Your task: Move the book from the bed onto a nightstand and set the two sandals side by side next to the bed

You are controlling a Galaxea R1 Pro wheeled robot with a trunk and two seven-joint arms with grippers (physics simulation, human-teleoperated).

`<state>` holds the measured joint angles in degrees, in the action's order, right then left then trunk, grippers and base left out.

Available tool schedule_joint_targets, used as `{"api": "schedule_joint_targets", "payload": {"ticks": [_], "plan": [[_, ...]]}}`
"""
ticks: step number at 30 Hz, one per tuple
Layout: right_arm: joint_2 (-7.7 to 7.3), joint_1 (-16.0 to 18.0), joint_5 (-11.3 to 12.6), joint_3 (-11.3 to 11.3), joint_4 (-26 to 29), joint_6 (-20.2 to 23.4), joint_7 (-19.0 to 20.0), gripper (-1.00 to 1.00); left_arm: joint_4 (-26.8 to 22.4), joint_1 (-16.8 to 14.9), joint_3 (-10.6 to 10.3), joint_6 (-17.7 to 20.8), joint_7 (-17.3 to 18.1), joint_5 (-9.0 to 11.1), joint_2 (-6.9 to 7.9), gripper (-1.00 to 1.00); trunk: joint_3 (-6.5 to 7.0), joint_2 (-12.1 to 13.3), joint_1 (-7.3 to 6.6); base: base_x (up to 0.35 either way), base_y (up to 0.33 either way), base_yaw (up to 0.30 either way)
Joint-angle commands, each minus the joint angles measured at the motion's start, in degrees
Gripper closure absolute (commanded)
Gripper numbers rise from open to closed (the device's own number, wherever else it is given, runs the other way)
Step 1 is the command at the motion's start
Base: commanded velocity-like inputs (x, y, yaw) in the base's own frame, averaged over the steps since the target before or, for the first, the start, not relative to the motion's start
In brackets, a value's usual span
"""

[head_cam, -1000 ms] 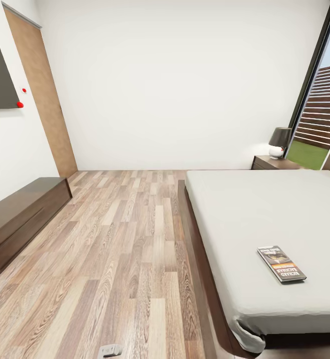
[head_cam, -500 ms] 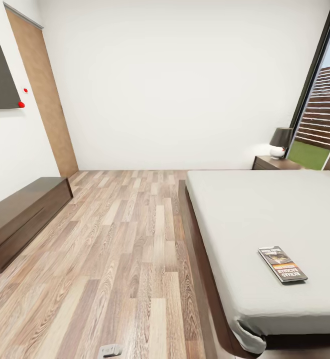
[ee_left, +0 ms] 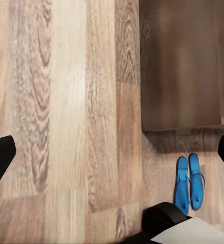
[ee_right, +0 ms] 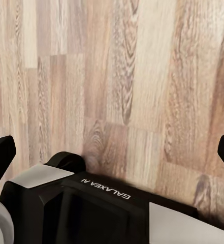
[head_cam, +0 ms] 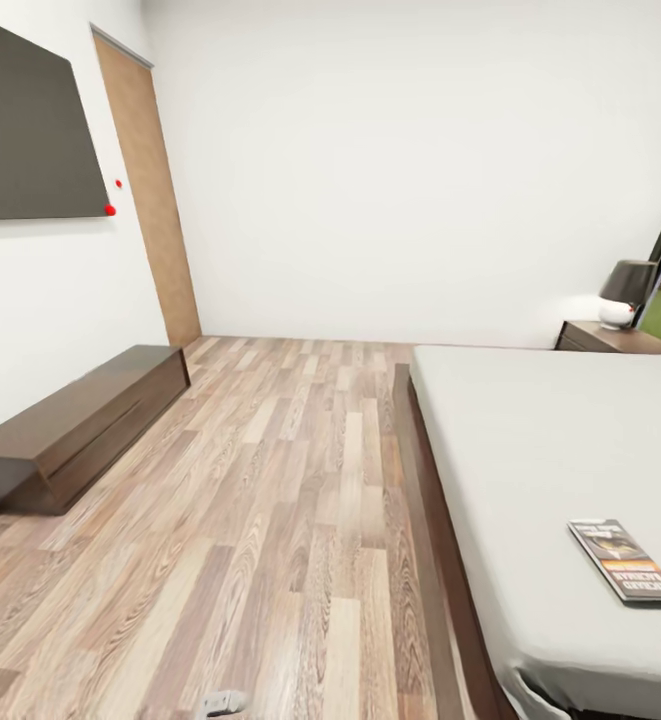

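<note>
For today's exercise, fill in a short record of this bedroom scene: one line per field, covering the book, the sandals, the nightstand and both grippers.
book: lies flat on the bed, near its foot end
sandals: two blue sandals side by side on the wood floor, beside a dark wooden furniture piece
nightstand: beyond the bed by the window, lamp on top
left gripper: open, empty, over the floor
right gripper: open, empty, over the floor
</note>
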<state>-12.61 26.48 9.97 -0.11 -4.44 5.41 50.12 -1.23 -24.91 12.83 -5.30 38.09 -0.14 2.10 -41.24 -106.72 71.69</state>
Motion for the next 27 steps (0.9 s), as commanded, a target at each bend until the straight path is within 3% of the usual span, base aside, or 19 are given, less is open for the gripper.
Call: {"api": "schedule_joint_targets", "payload": {"ticks": [1,27], "plan": [[-0.02,0.07,0.58,0.01,-0.13,0.57,0.24,-1.00,0.09,-0.05,0.09,-0.24,0.15,-0.03,0.01,-1.00,-0.05,-0.03,-0.01,0.000,0.000,0.289],[-0.02,0.07,0.58,0.02,-0.13,0.57,0.17,-1.00,0.09,-0.05,0.09,-0.24,0.11,0.05,0.01,-1.00,-0.05,-0.03,-0.01,0.000,0.000,0.289]]}}
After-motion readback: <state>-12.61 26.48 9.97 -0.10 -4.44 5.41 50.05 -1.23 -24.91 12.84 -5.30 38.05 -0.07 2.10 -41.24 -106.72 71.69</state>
